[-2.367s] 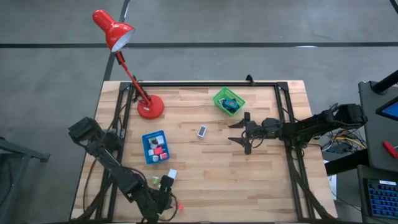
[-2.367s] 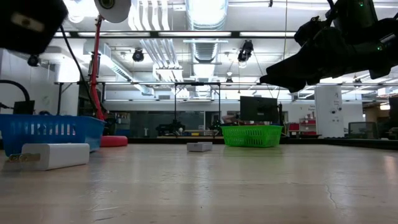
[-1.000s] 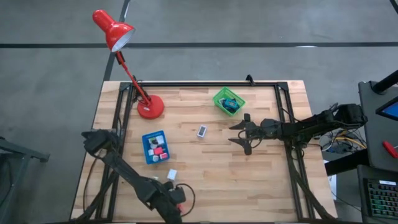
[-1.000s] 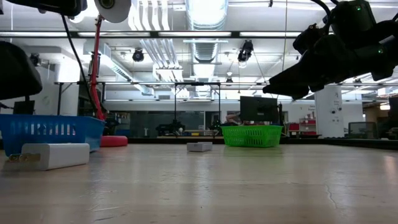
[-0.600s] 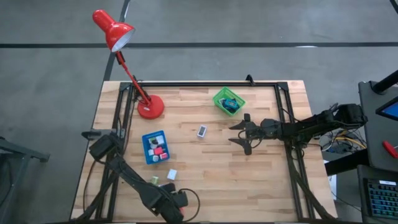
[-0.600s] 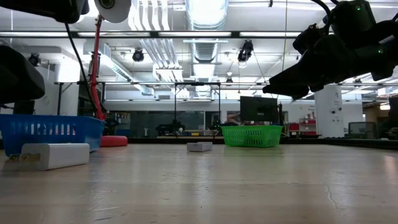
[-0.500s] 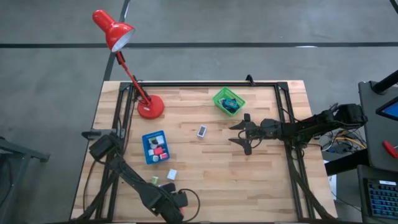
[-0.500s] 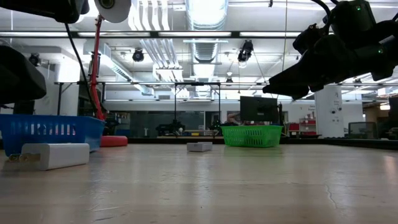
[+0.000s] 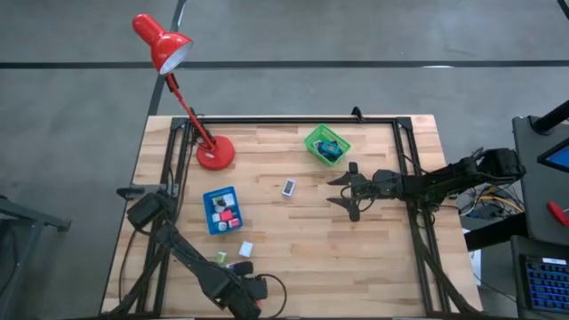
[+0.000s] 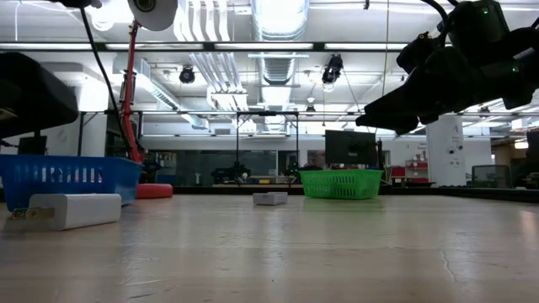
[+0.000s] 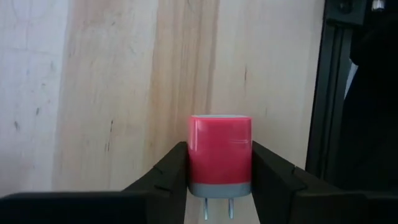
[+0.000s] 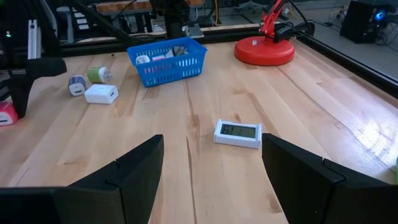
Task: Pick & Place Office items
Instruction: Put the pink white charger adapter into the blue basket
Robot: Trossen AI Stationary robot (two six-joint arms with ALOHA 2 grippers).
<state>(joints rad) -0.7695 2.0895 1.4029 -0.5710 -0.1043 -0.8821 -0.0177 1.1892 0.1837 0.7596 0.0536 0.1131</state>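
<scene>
Red-bodied plug adapter sits clamped between the left gripper fingers at the lower left of the overhead frame, two prongs showing. Nearby lie a white charger block and a green piece, below the blue tray of small items. Mid-frame rests a white flat device; at right, the right gripper hovers with fingers spread, empty.

A big workshop or lab hall: bare ceiling ducts, strip lights, concrete floor, metal-framed wooden table
</scene>
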